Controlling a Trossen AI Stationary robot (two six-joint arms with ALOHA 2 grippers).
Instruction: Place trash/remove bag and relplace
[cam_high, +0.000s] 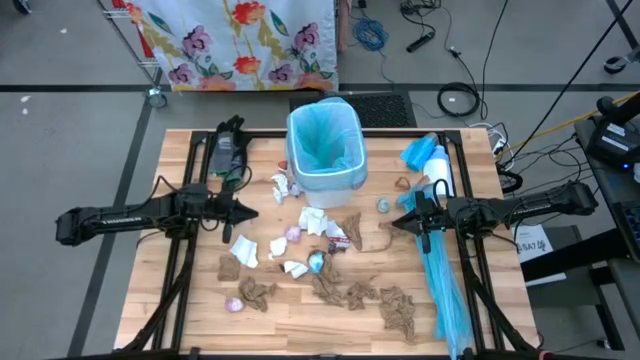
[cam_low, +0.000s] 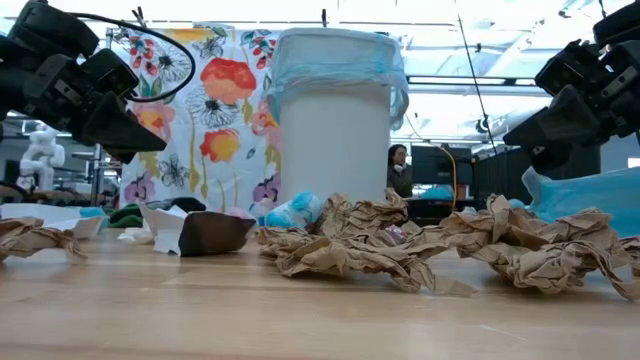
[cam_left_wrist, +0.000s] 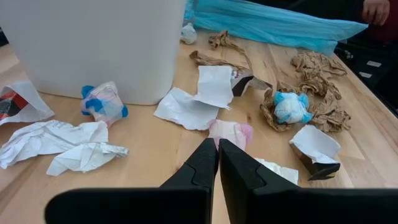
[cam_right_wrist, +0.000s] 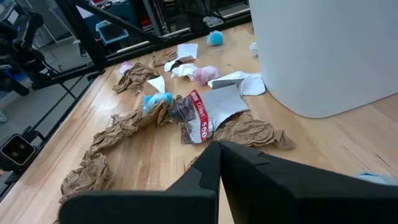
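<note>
A white bin (cam_high: 325, 148) lined with a light-blue bag stands at the table's far middle. Crumpled brown paper (cam_high: 398, 308) and white tissue (cam_high: 315, 220), plus pink (cam_high: 234, 304) and blue bits (cam_high: 316, 261), lie scattered in front of it. My left gripper (cam_high: 252, 212) hovers shut left of the scraps, above the table; in its wrist view (cam_left_wrist: 217, 149) a pink wad (cam_left_wrist: 230, 132) lies just ahead. My right gripper (cam_high: 397, 221) hovers shut right of the scraps; its wrist view (cam_right_wrist: 219, 149) shows brown paper (cam_right_wrist: 249, 132) below.
Long light-blue plastic sheets (cam_high: 443, 270) lie along the table's right side under my right arm. Dark gloves lie at the far left. A floral cloth (cam_high: 240, 40) hangs beyond the far edge. A person (cam_low: 397, 168) sits in the room behind.
</note>
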